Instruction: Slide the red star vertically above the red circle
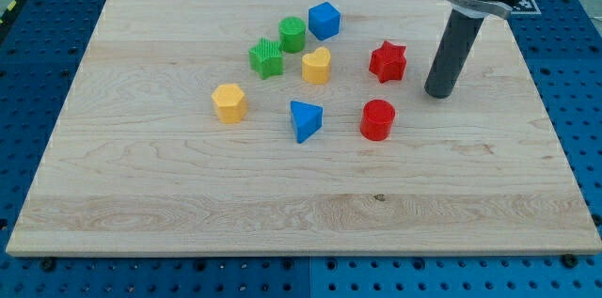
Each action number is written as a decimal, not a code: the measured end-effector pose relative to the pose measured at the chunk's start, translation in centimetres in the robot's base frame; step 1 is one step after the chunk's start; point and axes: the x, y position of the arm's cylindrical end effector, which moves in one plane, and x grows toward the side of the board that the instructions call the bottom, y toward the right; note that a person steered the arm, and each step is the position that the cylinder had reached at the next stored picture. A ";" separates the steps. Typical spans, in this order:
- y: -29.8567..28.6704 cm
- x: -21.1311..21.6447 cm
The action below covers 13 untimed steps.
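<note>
Just right of the red star (388, 61), my tip (438, 94) — gripperless — red circle (377, 119) below.

Lab: wooden board (141, 195) on blue pegboard bench (38, 44).

My rod (455, 49) is cut off by the view's top edge; only its lower shaft and collar show, the arm above is out of frame. My tip (438, 94) hides a small patch of wooden board (282, 213) right behind it. Left of my tip, the green star (266, 57) covers the green cylinder's (293, 34) lower left edge. The blue table (578, 101) runs off every edge.
</note>
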 end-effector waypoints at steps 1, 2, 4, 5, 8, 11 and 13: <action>-0.9 0.0; -1.7 -0.4; -2.1 -2.2; -2.6 -2.7; -3.8 -0.9; -3.8 -1.2; -3.8 -2.3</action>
